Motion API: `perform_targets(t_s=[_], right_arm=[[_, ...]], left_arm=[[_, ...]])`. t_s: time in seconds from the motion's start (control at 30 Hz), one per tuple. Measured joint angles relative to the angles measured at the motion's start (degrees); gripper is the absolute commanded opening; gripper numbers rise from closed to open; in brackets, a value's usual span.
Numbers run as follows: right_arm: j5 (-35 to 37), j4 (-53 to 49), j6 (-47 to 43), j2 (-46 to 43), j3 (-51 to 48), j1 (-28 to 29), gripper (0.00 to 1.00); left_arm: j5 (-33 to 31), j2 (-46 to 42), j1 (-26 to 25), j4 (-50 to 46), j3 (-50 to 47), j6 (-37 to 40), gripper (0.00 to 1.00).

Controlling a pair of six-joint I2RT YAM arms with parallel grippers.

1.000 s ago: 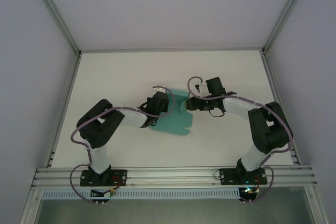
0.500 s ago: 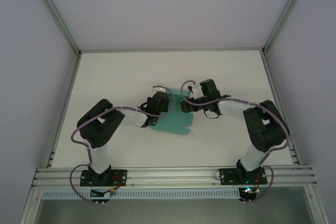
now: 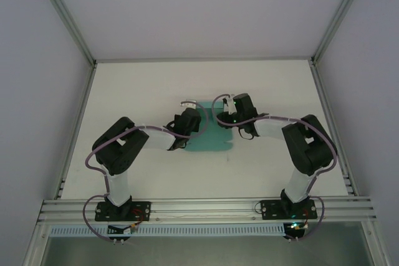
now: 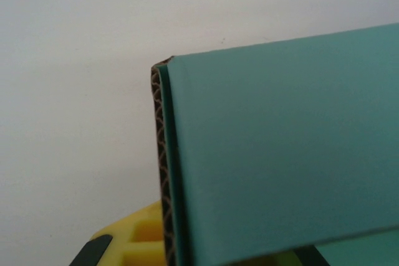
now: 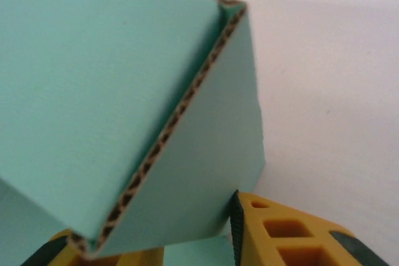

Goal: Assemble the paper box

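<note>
1. From above, the paper box lies mid-table as a flat teal-green sheet between the two arms. The left gripper is over its left far edge and the right gripper over its right far edge.
2. The overhead view is too small to show either gripper's jaws or any fold in the card.
3. The left wrist camera shows what the overhead one hides: a flap folded double, with its brown corrugated edge exposed. One yellow finger sits low beside that edge. The card covers the gap, so it cannot be told whether the jaws clamp it.
4. The right wrist camera shows two teal panels meeting at a fluted edge. A yellow finger sits just right of the lower panel and another finger at the lower left. The jaws stand apart with the fold between them; whether they grip it cannot be told.
5. The table is plain white and matte.
6. Pale walls enclose it, and an aluminium rail at the near edge carries both arm bases.
</note>
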Motion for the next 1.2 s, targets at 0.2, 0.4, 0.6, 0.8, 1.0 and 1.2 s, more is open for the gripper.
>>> perform_targets(t_s=[0.2,0.4,0.6,0.8,1.0,1.2], right_arm=[[9.44,0.48,1.92,1.33,1.51,1.68,0.05],[19.08,0.13,7.08,2.03,2.34,4.22,0.00],[28.96,-6.93,11.56,4.26,7.54,6.93,0.13],[30.82,-3.93,11.06,4.63,6.14,7.43,0.35],[29.46,2.01,5.46,4.72,3.82,6.95,0.29],[28.70,4.68,2.67,4.74,2.84,6.27,0.16]], left_arm=[[-0.61,0.33,0.24,-0.13,0.61,-0.20,0.00],[-0.39,0.87,0.22,-0.24,1.49,-0.44,0.00],[0.11,1.16,0.17,-0.94,2.19,-0.66,0.00],[0.90,1.16,0.17,-1.20,2.19,-1.27,0.00],[1.75,1.16,0.11,-1.27,2.19,-1.20,0.00],[1.84,1.14,0.07,-1.29,2.19,-1.20,0.00]])
